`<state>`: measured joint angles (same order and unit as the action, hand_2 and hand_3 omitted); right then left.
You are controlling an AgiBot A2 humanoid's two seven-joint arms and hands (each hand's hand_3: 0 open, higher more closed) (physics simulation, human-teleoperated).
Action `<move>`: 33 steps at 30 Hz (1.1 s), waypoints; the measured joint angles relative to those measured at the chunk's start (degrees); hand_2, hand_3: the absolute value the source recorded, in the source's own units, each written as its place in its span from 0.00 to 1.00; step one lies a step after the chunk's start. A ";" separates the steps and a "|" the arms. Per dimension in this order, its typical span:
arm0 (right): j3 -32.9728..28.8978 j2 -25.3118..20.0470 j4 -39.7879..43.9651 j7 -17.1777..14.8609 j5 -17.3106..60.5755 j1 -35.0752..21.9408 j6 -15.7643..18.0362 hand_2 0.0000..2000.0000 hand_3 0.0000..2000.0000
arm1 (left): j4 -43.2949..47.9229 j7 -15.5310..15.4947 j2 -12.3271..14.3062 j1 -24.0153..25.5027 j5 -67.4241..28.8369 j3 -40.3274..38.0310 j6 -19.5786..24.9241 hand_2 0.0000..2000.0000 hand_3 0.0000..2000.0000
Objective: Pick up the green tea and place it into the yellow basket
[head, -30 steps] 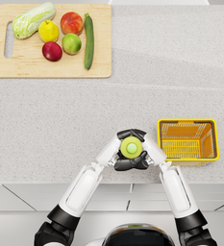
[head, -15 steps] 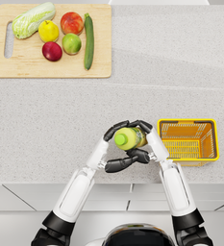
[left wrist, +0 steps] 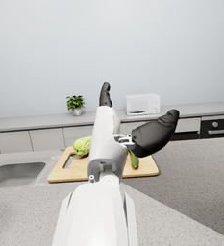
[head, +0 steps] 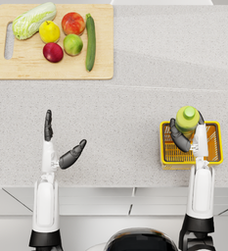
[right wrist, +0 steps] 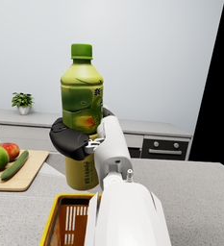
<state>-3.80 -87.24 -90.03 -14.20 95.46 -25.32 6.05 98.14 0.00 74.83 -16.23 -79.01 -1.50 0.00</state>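
A green tea bottle (right wrist: 81,120) with green cap, a yellow basket (head: 191,162), and a speckled grey counter (head: 135,112).

The basket (head: 191,159) stands at the near right of the tabletop (head: 135,122), its top open. The right hand (head: 184,137) holds the bottle (head: 187,119) upright above the basket's far rim, over its left part, with nothing between bottle and basket mouth. Grey tabletop lies bare to the basket's left, right and far side. The left hand (head: 61,152), fingers spread and holding nothing, hovers well to the left, leaving a wide open stretch between the two arms. The cutting board (head: 52,71) with its vegetables and fruit occupies the far left corner, well apart from both hands.
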 measured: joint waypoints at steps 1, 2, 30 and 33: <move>-0.88 -0.03 0.66 -1.66 0.00 0.59 0.00 1.00 1.00 | -0.29 0.00 0.07 -0.12 0.00 -0.96 0.00 0.00 0.00; -1.70 -0.06 1.37 -2.81 0.00 1.17 -0.34 1.00 1.00 | -0.61 0.00 0.15 -0.11 0.00 -1.71 0.00 0.00 0.00; -4.36 0.56 0.17 14.19 -0.04 -1.11 -6.05 0.00 0.00 | -9.23 0.00 0.86 -11.99 0.01 -4.60 0.00 0.00 0.00; -4.35 0.55 0.20 14.19 -0.04 -1.04 -6.05 0.00 0.00 | -9.26 0.00 0.87 -11.91 0.01 -4.61 0.00 0.00 0.00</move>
<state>-8.14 -86.68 -89.84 0.00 95.42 -26.35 0.00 88.88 0.00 75.70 -28.14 -78.99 -6.11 0.00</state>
